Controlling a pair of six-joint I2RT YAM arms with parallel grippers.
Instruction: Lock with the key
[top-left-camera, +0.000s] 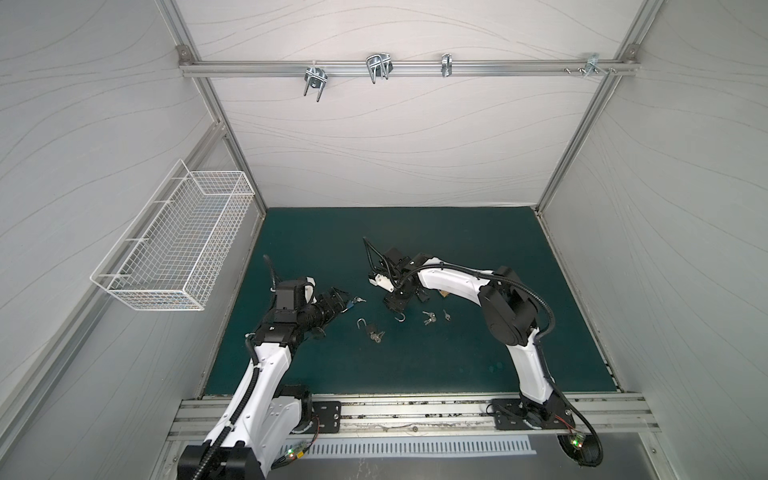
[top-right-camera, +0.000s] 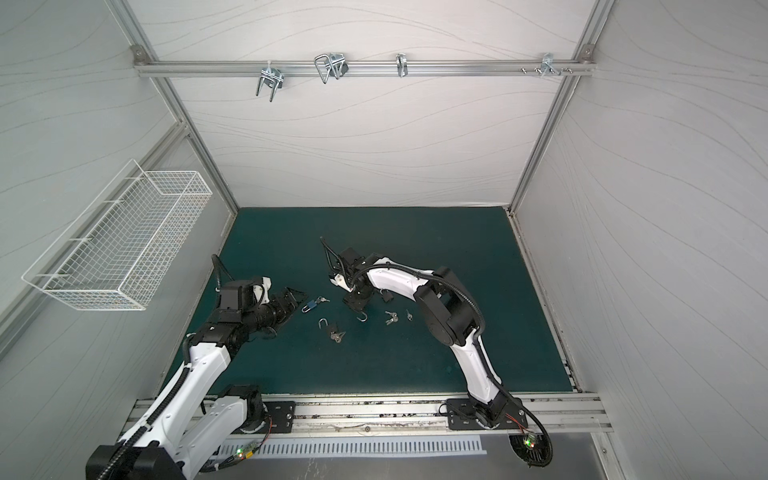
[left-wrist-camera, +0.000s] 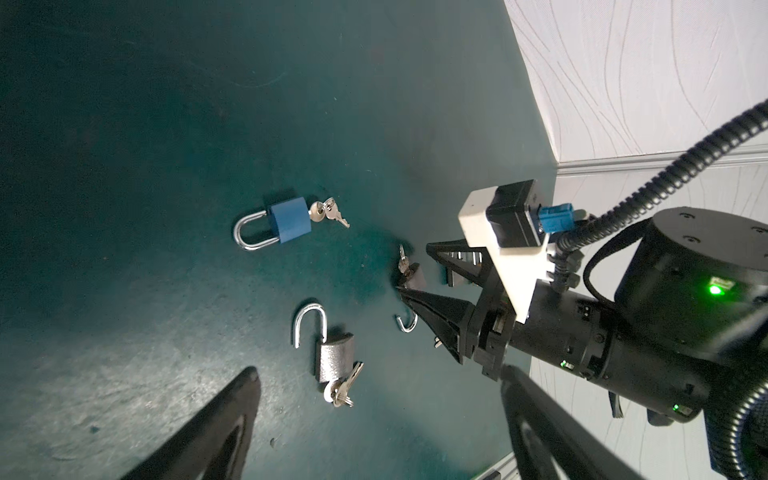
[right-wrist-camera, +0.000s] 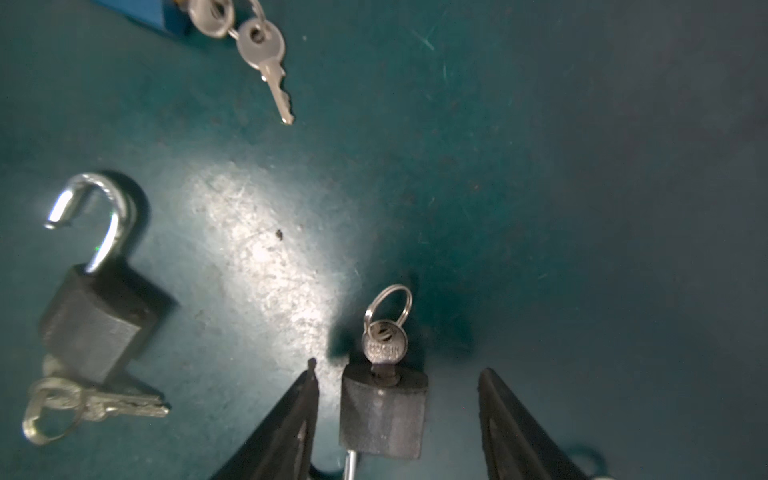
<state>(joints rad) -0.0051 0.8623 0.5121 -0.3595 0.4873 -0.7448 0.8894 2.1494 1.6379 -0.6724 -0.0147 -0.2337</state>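
A dark padlock (right-wrist-camera: 383, 411) lies on the green mat with a key (right-wrist-camera: 384, 345) in its keyhole and its shackle (top-left-camera: 401, 318) swung open. My right gripper (right-wrist-camera: 398, 368) is open low over it, one finger on each side and neither touching the body. A blue padlock (left-wrist-camera: 289, 220) with its shackle closed and a key (left-wrist-camera: 318, 212) in it lies near my left gripper (left-wrist-camera: 379, 370), which is open and holds nothing. A grey padlock (left-wrist-camera: 334, 357) with an open shackle and a bunch of keys lies between the two arms.
Loose keys (top-left-camera: 429, 318) and a single key (top-left-camera: 446, 314) lie on the mat by the right arm. A white wire basket (top-left-camera: 178, 245) hangs on the left wall. Metal hooks (top-left-camera: 378, 68) hang from the rail at the back.
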